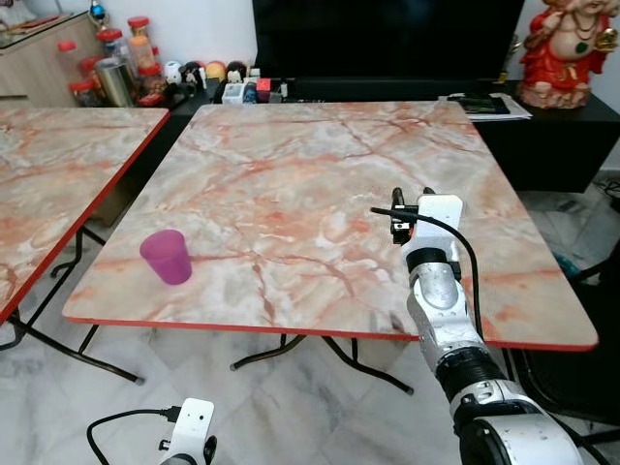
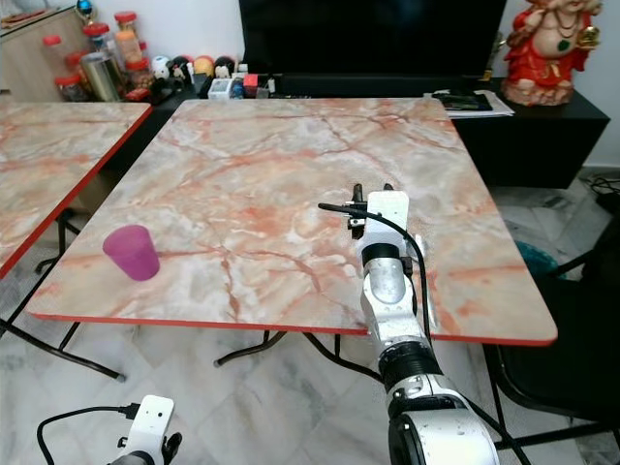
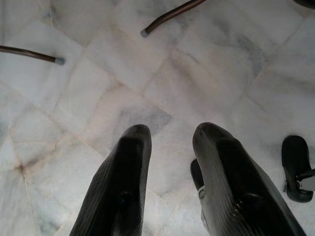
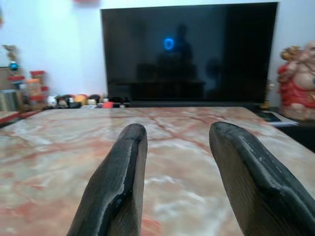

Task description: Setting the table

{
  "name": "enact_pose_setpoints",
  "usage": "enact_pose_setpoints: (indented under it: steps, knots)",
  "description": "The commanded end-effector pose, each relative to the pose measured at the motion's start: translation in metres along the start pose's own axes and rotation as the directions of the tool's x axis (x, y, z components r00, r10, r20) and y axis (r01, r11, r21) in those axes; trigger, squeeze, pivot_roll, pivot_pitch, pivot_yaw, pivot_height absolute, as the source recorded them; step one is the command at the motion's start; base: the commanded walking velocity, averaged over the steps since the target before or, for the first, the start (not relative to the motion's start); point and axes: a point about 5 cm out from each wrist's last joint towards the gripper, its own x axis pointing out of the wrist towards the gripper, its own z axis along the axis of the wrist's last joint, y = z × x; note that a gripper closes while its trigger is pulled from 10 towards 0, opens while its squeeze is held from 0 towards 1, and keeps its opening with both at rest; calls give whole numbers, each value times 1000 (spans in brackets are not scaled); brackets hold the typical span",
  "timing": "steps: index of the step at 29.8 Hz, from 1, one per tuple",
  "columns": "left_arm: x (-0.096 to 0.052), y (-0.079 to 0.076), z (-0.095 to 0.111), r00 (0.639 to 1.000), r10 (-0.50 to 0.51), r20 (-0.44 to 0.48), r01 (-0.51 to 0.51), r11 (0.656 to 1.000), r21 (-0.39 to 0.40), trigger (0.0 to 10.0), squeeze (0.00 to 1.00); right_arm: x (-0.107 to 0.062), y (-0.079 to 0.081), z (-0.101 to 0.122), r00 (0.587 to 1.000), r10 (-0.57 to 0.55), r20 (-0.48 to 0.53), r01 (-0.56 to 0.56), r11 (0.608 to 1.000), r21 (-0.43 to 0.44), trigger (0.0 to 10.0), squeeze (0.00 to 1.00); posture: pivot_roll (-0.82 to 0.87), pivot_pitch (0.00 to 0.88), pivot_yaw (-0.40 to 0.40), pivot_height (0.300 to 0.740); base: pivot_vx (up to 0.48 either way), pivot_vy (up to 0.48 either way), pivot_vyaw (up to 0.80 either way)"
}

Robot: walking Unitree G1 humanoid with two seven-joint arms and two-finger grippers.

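A purple plastic cup (image 1: 167, 257) stands upright near the front left corner of the marble table (image 1: 320, 184) with a red edge. My right gripper (image 1: 412, 194) hovers low over the table's right-middle part, pointing toward the far side and well to the right of the cup. In the right wrist view its fingers (image 4: 118, 182) are open with nothing between them. My left gripper (image 3: 170, 142) hangs low beside the table's front, over the marble floor, open and holding nothing.
A second marble table (image 1: 58, 165) stands to the left across a narrow gap. Behind are a black cabinet with a large TV (image 1: 387, 39), jars (image 1: 116, 68), papers (image 1: 484, 105) and a red statue (image 1: 567, 48). Table legs (image 3: 167, 17) rest on the floor.
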Motion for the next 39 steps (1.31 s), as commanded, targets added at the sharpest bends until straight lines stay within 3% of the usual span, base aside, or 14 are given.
enact_pose_setpoints:
  steps: [1, 21, 28, 34, 39]
  knots:
    - [0, 0, -1, 1000, 5, -12, -5, 1000, -11, 10000, 0, -2, 2, 1, 1000, 5, 11, -5, 1000, 2, 10000, 0, -45, 0, 23, 736, 315, 0, 0]
    - [-1, 2, -2, 1000, -7, -2, 7, 1000, 7, 10000, 0, -10, 6, -3, 1000, -19, -1, 19, 1000, 19, 10000, 0, -45, 0, 27, 736, 259, 0, 0]
    - [-2, 2, -5, 1000, -15, -5, 15, 1000, 14, 10000, 0, -34, 4, -14, 998, -50, -34, 51, 999, 4, 10000, 0, -49, 0, 30, 736, 0, 0, 0]
    - [-3, 3, -9, 1000, -22, -16, 22, 999, 23, 10000, 0, -59, -11, -17, 993, -102, -61, 96, 992, -87, 10000, 0, -56, 0, 38, 736, 0, 0, 0]
    - [-3, 6, -8, 1000, -23, -15, 24, 999, 28, 10000, 0, -67, -26, -18, 977, -180, -117, 164, 977, -134, 10000, 0, -69, 0, 57, 736, 0, 0, 0]
